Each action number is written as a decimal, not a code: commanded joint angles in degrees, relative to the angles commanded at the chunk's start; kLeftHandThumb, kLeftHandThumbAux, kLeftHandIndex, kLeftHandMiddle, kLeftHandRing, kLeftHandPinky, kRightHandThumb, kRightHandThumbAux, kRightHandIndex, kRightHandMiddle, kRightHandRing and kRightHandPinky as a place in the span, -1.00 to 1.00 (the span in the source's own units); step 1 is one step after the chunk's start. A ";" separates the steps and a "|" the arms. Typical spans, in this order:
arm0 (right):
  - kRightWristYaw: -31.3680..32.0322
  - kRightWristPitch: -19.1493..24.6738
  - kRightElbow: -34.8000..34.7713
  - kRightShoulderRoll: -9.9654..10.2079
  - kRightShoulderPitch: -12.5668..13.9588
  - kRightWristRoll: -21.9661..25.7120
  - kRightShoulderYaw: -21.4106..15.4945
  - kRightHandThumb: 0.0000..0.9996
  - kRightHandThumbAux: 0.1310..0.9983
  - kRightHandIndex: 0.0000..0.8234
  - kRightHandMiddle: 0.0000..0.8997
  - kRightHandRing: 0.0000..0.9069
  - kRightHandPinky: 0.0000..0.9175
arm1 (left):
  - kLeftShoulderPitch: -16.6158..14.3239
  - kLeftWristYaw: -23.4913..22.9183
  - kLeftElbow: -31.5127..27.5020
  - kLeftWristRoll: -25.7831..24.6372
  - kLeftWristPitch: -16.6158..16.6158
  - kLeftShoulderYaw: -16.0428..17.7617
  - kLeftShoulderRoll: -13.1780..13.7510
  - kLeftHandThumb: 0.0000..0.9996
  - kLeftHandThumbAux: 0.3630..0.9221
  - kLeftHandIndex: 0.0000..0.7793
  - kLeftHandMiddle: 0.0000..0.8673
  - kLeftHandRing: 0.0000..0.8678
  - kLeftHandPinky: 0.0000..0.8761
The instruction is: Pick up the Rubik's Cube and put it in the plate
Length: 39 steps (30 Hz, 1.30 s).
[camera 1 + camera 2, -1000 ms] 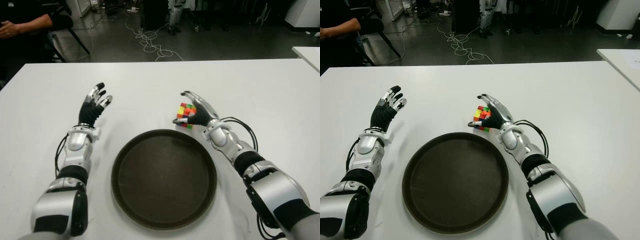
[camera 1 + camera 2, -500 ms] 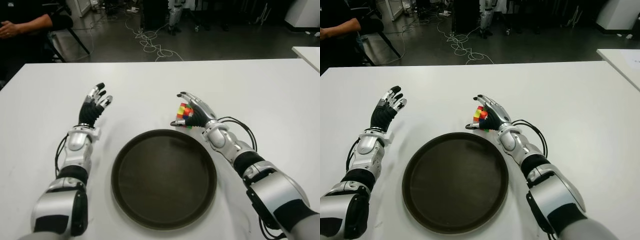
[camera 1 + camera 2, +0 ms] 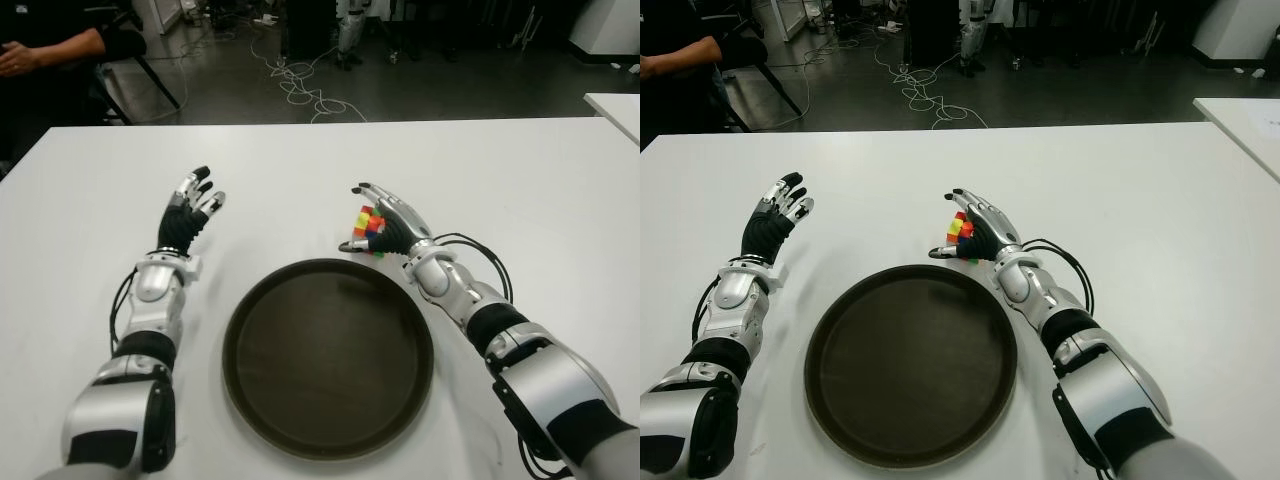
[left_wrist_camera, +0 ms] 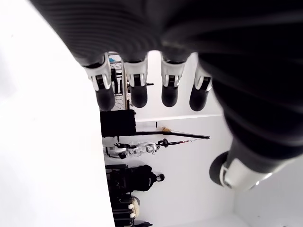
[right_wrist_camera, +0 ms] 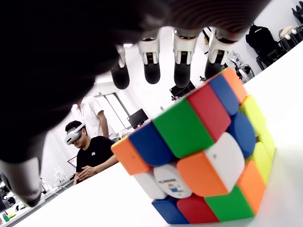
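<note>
A wide white table [image 3: 520, 170] fills most of the head view. In the lower middle of the frame lies a round dark plate [image 3: 328, 357] with a low raised rim, and nothing is inside it; its brown surface is bare from edge to edge.

The Rubik's Cube [image 3: 368, 229] is not in the plate. It stands on the table just beyond the plate's far rim, a little right of the frame centre, resting flat. The right hand [image 3: 385, 223] is placed over and beside the cube, with the palm turned toward it. In the right wrist view the cube [image 5: 199, 153] sits on the white surface, the fingers [image 5: 183, 61] are extended straight above it with air between them and the top face, and the thumb is off at the side. So this hand is spread around the cube and does not clamp it.

The left hand [image 3: 190, 213] shows in the left part of the frame, well apart from the plate, with fingers stretched forward and separated, holding nothing.

In the upper left corner a seated person [image 3: 55, 45] is partly visible, and cables [image 3: 300, 85] lie on the dark floor behind the table.
</note>
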 joint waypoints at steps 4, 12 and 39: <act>-0.18 0.14 0.07 -0.03 0.01 0.05 0.07 -1.00 0.06 -0.92 -0.86 -0.76 -0.66 | 0.03 0.11 -0.18 0.00 0.14 -0.01 -0.08 -1.00 0.03 -1.00 -0.95 -1.00 -1.00; 0.14 1.19 0.41 0.11 -0.11 0.50 -0.20 -1.00 0.10 -0.91 -0.86 -0.77 -0.69 | 0.15 0.68 -0.35 0.34 0.34 -0.05 -0.01 -1.00 0.04 -1.00 -0.94 -1.00 -1.00; 4.57 5.60 1.26 -1.18 -2.72 -2.07 2.17 -1.00 0.26 -0.73 -0.79 -0.74 -0.65 | 0.55 0.81 -0.88 0.63 0.39 -0.39 -0.19 -1.00 -0.07 -1.00 -0.95 -1.00 -1.00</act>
